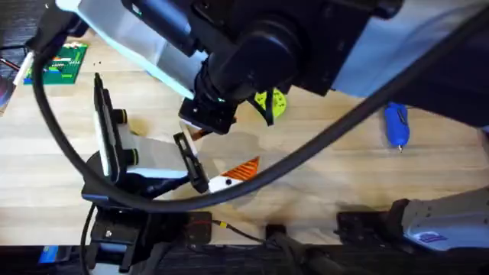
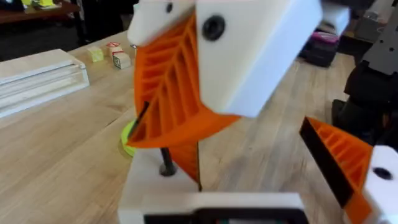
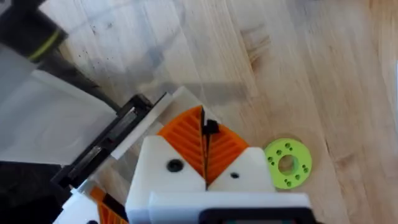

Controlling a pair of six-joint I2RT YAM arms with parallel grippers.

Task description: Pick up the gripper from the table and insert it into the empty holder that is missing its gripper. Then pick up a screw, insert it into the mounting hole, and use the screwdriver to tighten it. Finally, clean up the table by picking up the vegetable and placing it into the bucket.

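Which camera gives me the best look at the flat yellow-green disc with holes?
The right wrist view: the flat yellow-green disc lies whole on the wood, its centre hole and ring of small holes plain. Overhead, an arm partly covers it. The left wrist view shows just an edge behind an orange finger.

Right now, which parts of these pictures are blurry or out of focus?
Overhead: the right arm looms large, dark and soft, while the screwdriver stays fairly crisp. Left wrist: the near white mount is blurred. Right wrist: the yellow-green disc is sharp.

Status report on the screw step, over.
Right gripper shut on a small dark screw, at the holder's mounting hole. Left gripper open. Screwdriver lying on the table, apart from both. Nothing in the way.
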